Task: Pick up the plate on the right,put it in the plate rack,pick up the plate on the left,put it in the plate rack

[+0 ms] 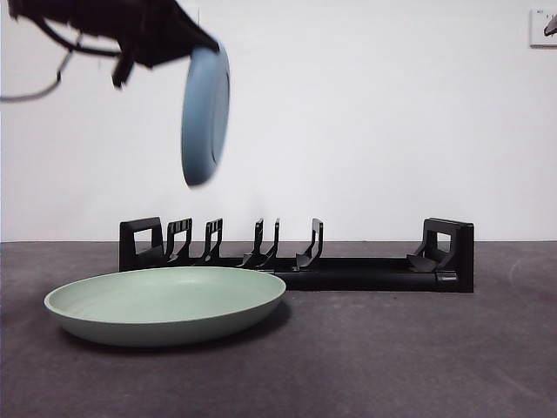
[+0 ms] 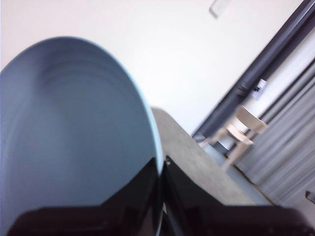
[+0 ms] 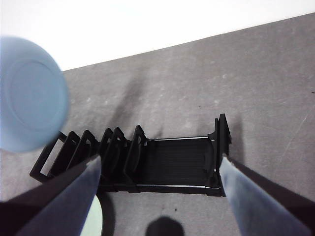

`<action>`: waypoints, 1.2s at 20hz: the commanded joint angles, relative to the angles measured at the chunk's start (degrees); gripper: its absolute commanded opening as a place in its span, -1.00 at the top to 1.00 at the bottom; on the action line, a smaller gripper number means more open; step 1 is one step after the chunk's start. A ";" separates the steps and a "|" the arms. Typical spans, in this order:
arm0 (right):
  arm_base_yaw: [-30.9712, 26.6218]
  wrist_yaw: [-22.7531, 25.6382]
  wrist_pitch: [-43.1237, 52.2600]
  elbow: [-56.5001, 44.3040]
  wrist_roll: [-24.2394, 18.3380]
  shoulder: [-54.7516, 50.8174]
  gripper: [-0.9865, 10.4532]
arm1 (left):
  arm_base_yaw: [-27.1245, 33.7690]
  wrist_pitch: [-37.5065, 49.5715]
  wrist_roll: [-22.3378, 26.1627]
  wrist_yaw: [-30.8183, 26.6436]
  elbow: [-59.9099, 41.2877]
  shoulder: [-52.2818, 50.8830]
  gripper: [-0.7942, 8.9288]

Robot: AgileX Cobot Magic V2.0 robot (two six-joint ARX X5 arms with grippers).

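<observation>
A blue plate (image 1: 206, 117) hangs on edge, slightly tilted, in the air above the left end of the plate rack (image 1: 296, 261). My left gripper (image 1: 198, 48) comes in from the upper left and is shut on the plate's top rim; in the left wrist view the jaws (image 2: 161, 167) pinch the blue plate (image 2: 74, 128) at its edge. A pale green plate (image 1: 165, 300) lies flat on the table in front of the rack's left half. My right gripper (image 3: 160, 158) hovers high above the plate rack (image 3: 172, 162), open and holding nothing, with the blue plate (image 3: 29, 93) off to one side.
The table is dark grey (image 1: 418, 348), with a white wall behind it. The rack has several upright prongs on its left half and a blocky post (image 1: 448, 248) at each end. A chair (image 2: 236, 132) and curtains stand beyond the table's end.
</observation>
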 commanded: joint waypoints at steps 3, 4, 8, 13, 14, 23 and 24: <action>0.02 0.42 0.33 0.20 0.15 0.11 0.12 | -0.33 1.62 -2.12 1.01 0.00 2.34 0.86; 0.02 0.42 0.33 0.20 0.15 0.11 0.12 | -0.42 1.60 -2.10 0.81 0.00 2.64 0.86; 0.02 0.66 -0.02 0.20 0.13 0.11 0.12 | -0.39 0.57 -1.55 -0.55 0.00 2.95 0.86; 0.02 3.39 -0.31 0.20 -0.31 0.11 0.12 | -0.48 -2.25 0.39 -2.58 0.00 2.95 0.86; 0.02 3.37 -0.28 0.20 -0.31 0.11 0.12 | -0.52 -3.04 1.07 -3.39 0.00 2.95 0.86; 0.02 3.39 -0.33 0.20 -0.31 0.11 0.12 | -0.68 -6.88 3.52 -4.11 0.00 3.45 0.86; 0.02 3.39 -0.31 0.20 -0.31 0.11 0.12 | -0.72 -7.13 3.58 -4.11 0.00 3.61 0.86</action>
